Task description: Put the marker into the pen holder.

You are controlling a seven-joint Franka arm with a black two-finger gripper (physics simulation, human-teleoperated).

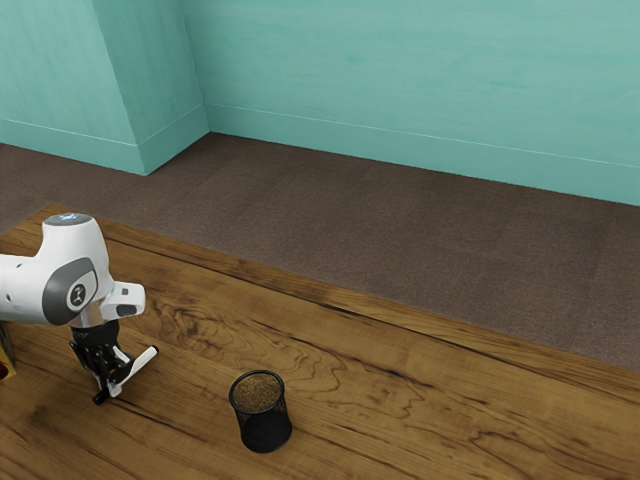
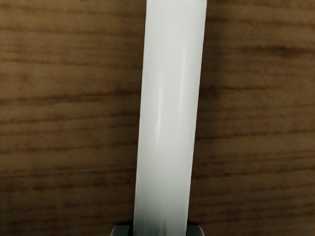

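Tool [image 2: 159, 230] found closed on the marker [image 1: 141, 363], well off upright; lowered unturned, it could catch and topple the pen holder [image 1: 265, 429].

White marker [image 1: 143, 361], black ends, between fingers [image 1: 120, 372]; black mesh pen holder [image 1: 265, 428] upright on table [image 1: 400, 410]

Open room over the wooden table [image 1: 400, 400] between gripper [image 1: 112, 385] and upright pen holder [image 1: 265, 430], no obstacle to any low crossing there, free air above its rim
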